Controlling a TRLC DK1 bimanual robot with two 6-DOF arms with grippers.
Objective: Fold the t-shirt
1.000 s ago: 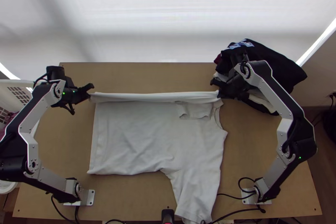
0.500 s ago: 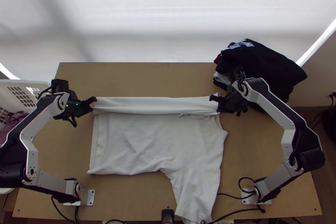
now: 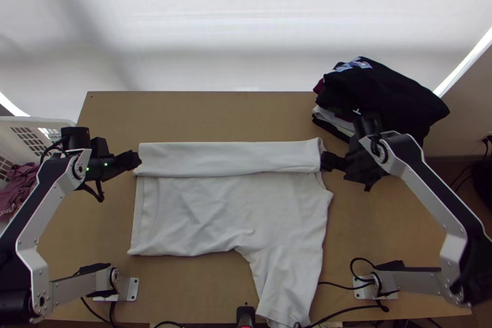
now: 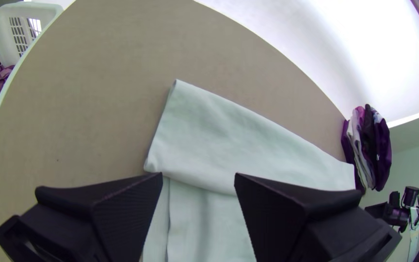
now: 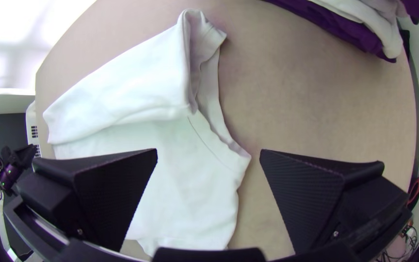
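Observation:
The white t-shirt [image 3: 230, 205] lies on the table with its far side folded over in a long flat strip; one sleeve spreads toward the near edge. At the strip's left end in the top view is my left gripper [image 3: 136, 161]; beside its right end, near the collar, is my right gripper [image 3: 326, 162]. In the left wrist view, my left gripper [image 4: 199, 177] stands open over the hem end, the shirt [image 4: 248, 140] beneath it. In the right wrist view, my right gripper [image 5: 208, 154] is open above the shirt's [image 5: 136, 87] collar end, nothing held between its fingers.
A stack of folded dark and light clothes [image 3: 381, 94] stands at the back right of the table [image 3: 203, 112]. A white basket [image 3: 37, 122] with purple cloth is at the left edge. Cables and a small black device [image 3: 245, 316] lie near the front edge.
The folded strip has come down toward the near side and lies wider and flat. Both grippers have moved nearer with it and let go; the right one has drawn back to the right.

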